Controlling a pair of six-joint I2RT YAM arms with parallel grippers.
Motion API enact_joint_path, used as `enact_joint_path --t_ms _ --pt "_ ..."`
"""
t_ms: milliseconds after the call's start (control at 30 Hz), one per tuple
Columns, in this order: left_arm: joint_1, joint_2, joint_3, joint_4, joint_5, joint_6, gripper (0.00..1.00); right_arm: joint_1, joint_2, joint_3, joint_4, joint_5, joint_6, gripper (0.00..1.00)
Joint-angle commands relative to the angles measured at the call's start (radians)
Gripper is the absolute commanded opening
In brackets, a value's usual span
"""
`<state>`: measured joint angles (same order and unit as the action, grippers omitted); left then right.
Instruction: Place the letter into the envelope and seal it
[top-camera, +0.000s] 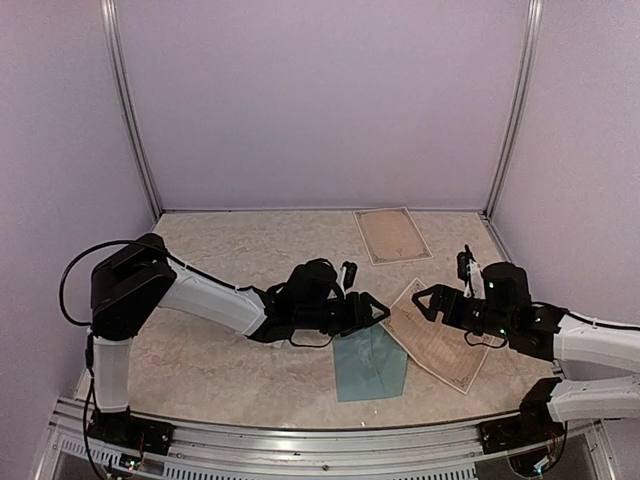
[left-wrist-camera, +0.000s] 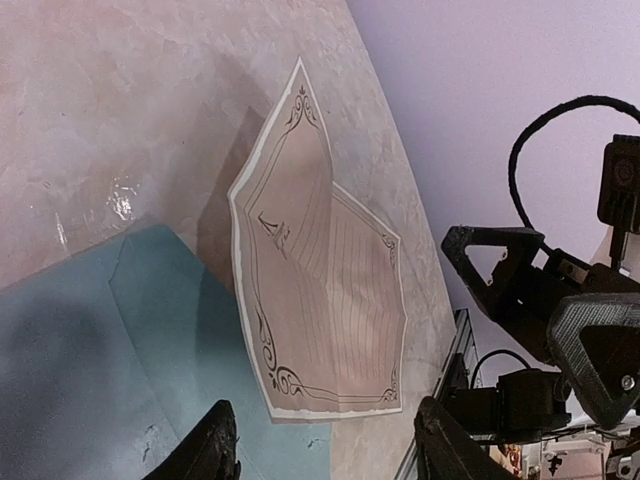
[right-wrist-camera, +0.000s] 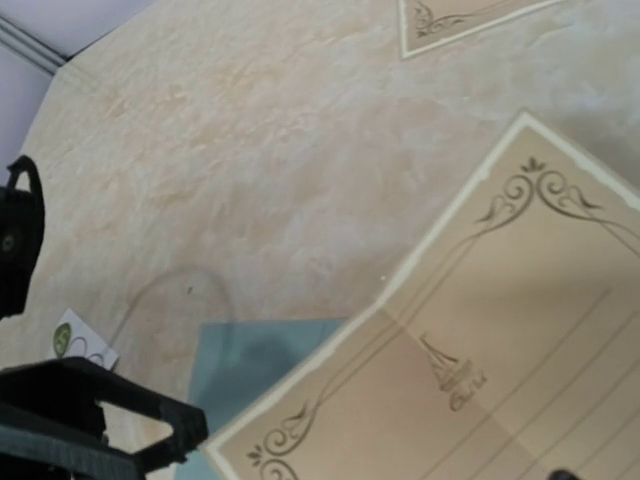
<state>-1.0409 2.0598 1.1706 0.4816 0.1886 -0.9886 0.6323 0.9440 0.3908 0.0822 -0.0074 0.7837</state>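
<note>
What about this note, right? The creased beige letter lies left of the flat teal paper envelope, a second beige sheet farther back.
Wrong side: the top external view shows the creased beige letter right of the flat teal paper envelope; the second beige sheet is farther back.

Enclosed work cell, pale lilac walls.
Back wall (top-camera: 320, 100) and side walls (top-camera: 50, 150) plain; slim metal posts (top-camera: 130, 120) at rear corners; beige marbled tabletop (top-camera: 230, 250), faintly glossy; ribbed aluminium rail (top-camera: 300, 440) along near edge; even light.
</note>
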Motion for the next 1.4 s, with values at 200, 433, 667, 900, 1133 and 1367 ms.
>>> enact_joint_path --t_ms 200,433,667,900,1133,1367 --pt "-0.022 0.151 0.186 -0.087 0.087 -0.031 0.49 -0.012 -0.053 0.030 -0.064 0.047 -0.001 0.93" --pt "-0.027 0.183 0.231 -0.087 0.085 -0.025 0.05 -0.011 -0.104 0.040 -0.110 0.080 -0.018 0.93" --pt "-0.012 -0.026 0.096 0.063 0.008 0.155 0.00 -0.013 -0.150 0.051 -0.097 0.084 -0.027 0.94" --pt "0.027 -0.319 -0.006 0.050 0.025 0.348 0.00 -0.015 -0.197 0.032 0.052 -0.022 -0.038 0.99" --pt "0.051 -0.500 -0.046 0.017 0.184 0.530 0.00 -0.014 -0.183 -0.007 0.223 -0.148 0.039 0.99" --pt "0.045 -0.605 -0.040 0.002 0.324 0.619 0.00 -0.015 -0.111 -0.072 0.518 -0.326 0.148 0.99"
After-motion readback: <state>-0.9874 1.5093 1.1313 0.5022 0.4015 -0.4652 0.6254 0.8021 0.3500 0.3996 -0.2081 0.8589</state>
